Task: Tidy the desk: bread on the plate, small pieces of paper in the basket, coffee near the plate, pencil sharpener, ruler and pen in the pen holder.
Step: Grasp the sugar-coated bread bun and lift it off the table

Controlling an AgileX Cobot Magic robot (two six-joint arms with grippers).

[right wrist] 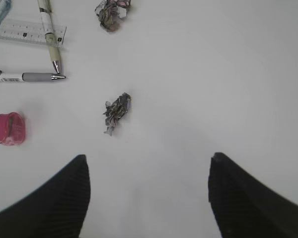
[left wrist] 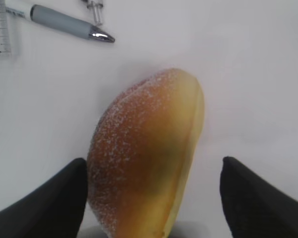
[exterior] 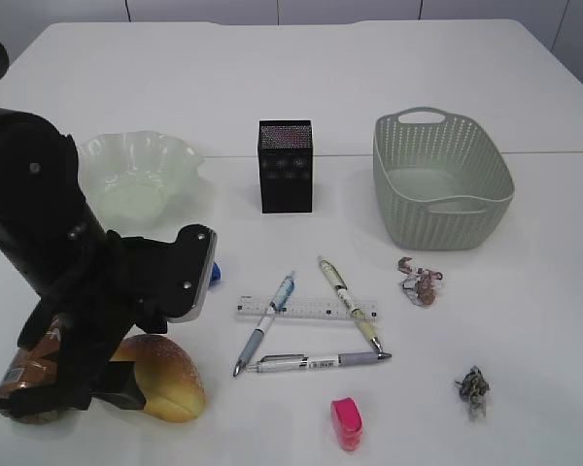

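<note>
Ruler (exterior: 306, 310) bears fine black markings; coffee (exterior: 29, 367) label unreadable.

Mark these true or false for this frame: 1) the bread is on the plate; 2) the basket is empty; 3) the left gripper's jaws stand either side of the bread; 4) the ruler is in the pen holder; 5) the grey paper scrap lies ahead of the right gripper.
1) False. The bread lies on the desk, near the front edge; the plate holds nothing.
2) True. The basket shows only its bare floor.
3) True. The left gripper is open, its jaws flanking the bread.
4) False. The ruler lies flat on the desk among three pens, in front of the pen holder.
5) True. The grey scrap lies beyond the open right gripper, untouched.
</note>
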